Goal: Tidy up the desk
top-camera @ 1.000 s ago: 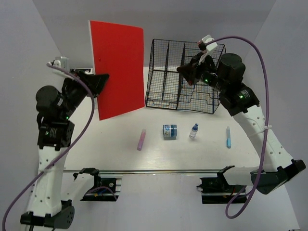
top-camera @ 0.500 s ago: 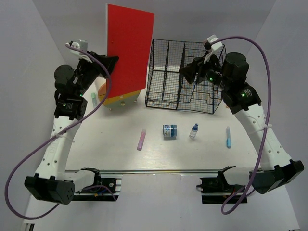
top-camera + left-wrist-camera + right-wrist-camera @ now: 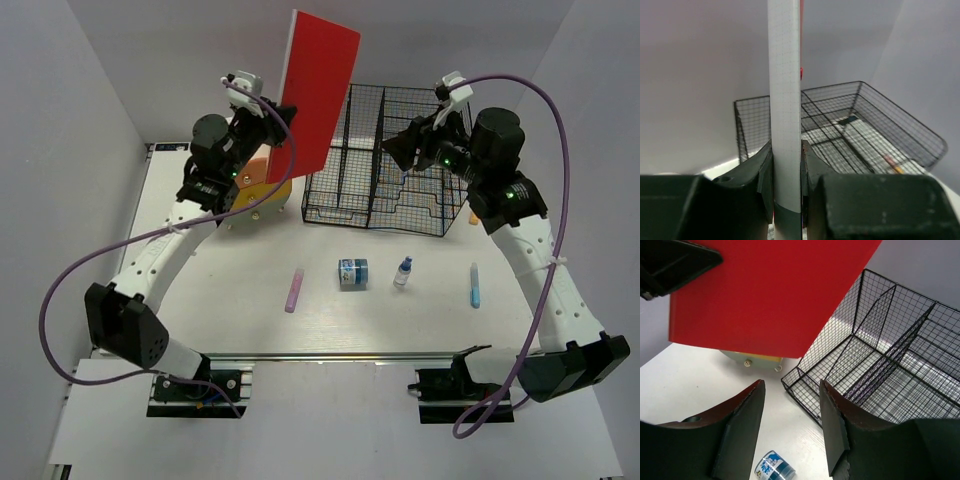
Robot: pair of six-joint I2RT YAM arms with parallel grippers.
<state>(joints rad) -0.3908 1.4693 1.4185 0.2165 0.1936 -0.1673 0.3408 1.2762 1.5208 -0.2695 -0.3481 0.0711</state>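
Top view: the white bench (image 3: 250, 330) spreads out under both arms, with its metal rail along the near edge. My left jaws are clamped on the left edge of a red book (image 3: 320, 90), held upright and tilted in the air, above the left end of the black wire basket (image 3: 345, 150). A cream-and-orange drawer box (image 3: 262, 195) sits on the bench just left of the basket, under the left arm. Nearer to me, a purple stick (image 3: 295, 289), a small blue jar (image 3: 352, 273), a little bottle (image 3: 403, 272) and a blue stick (image 3: 474, 285) lie in a loose row, each apart from the next. My right jaws hang over the right part of the basket.

Left wrist view: I see the book edge-on, a pale strip pinched tight between the jaws, with the basket behind it.

Right wrist view: these jaws stand apart with nothing between them. Beyond them are the book's red cover, the basket's compartments, the drawer box and the jar on the bench.
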